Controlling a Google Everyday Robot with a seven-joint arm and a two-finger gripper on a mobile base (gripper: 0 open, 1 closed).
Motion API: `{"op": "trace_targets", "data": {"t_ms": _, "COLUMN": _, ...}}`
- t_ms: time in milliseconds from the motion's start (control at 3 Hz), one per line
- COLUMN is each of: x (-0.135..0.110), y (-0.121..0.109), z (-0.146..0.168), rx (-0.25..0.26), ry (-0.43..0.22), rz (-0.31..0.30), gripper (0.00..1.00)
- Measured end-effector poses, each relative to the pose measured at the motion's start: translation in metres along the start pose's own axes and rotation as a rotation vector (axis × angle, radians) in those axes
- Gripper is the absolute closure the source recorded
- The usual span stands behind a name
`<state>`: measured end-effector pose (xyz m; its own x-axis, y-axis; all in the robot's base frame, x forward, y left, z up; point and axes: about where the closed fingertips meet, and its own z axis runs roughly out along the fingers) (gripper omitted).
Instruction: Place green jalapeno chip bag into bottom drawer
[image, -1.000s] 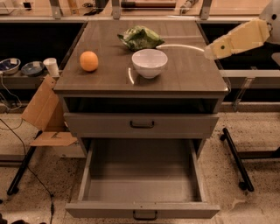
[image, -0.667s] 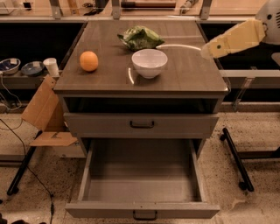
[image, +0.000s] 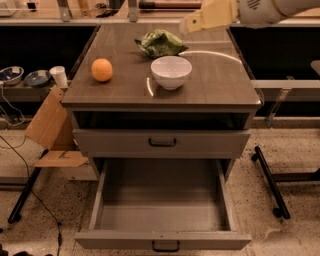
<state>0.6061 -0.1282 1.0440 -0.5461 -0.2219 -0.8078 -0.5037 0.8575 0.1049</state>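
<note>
Gripper (image: 194, 22) swung left, now hovering just right of bag (image: 161, 43), grip unreadable; drawer (image: 162, 239) stands open to receive it.

The chip bag (image: 161, 43) lay at the back of the tabletop (image: 220, 80), near its middle, with the bowl (image: 171, 71) just in front of it and the fruit (image: 102, 70) off to the left. The tool (image: 192, 22) hung above the back edge, right of the bag and apart from it. Under the tabletop sat the shut upper drawer (image: 125, 142). Beneath that, the bottom drawer (image: 162, 200) stood pulled out forward.
</note>
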Motion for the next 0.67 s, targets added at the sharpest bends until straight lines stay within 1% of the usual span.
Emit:
{"op": "trace_targets", "data": {"t_ms": 333, "x": -0.028, "y": 0.023, "z": 0.036, "rx": 0.000, "ry": -0.027, "rz": 0.084, "gripper": 0.00}}
{"op": "trace_targets", "data": {"t_ms": 667, "x": -0.042, "y": 0.052, "z": 0.059, "rx": -0.030, "ry": -0.052, "rz": 0.173, "gripper": 0.00}}
